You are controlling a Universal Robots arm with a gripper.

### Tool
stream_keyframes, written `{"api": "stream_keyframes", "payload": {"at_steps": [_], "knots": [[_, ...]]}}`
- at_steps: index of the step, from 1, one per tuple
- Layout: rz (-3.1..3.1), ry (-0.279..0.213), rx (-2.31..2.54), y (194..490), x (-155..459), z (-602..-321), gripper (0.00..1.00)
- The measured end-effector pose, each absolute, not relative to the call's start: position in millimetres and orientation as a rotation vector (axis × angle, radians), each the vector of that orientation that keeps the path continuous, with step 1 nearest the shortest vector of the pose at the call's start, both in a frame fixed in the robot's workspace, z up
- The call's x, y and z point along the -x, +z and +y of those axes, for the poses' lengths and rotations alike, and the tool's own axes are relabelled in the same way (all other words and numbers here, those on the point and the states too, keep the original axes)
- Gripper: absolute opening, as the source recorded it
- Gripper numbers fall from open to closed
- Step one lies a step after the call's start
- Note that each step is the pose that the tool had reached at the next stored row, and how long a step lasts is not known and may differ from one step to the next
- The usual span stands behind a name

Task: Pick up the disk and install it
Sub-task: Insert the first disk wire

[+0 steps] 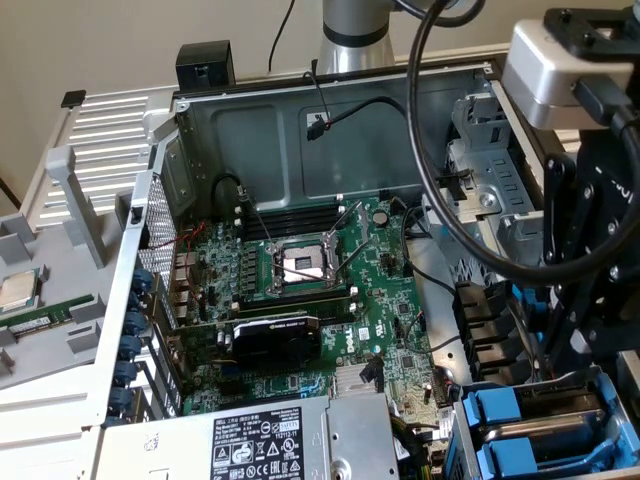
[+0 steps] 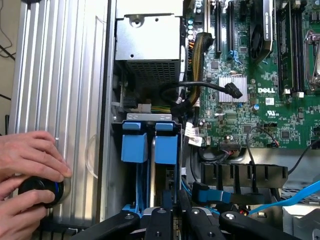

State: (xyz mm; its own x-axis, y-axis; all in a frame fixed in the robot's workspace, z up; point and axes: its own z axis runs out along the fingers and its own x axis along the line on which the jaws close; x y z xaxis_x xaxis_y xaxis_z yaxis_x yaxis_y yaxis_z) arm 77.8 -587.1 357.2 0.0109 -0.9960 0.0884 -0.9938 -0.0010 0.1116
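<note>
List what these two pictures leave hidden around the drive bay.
- Wrist view: the blue carriers show end-on; what they hold is hidden down the bay.
- Exterior view: the gripper is cut off by that view's right edge.
- Wrist view: a person's hands cover part of a black knob.
- Exterior view: the power supply label print is too small.

A green Dell motherboard (image 1: 330, 290) lies in the open grey metal computer case (image 1: 260, 130), a black graphics card (image 1: 275, 338) seated on it, a grey labelled power supply box (image 1: 250, 440) beside it.

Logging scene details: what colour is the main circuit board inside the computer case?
The circuit board is green, best seen in the exterior view.
</note>
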Motion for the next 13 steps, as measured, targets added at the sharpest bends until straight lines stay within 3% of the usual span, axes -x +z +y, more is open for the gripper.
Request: {"api": "stream_keyframes", "payload": {"at_steps": [13], "knots": [[-2.105,-0.045,-2.118,358.0,-82.1,-587.1,0.16]]}}
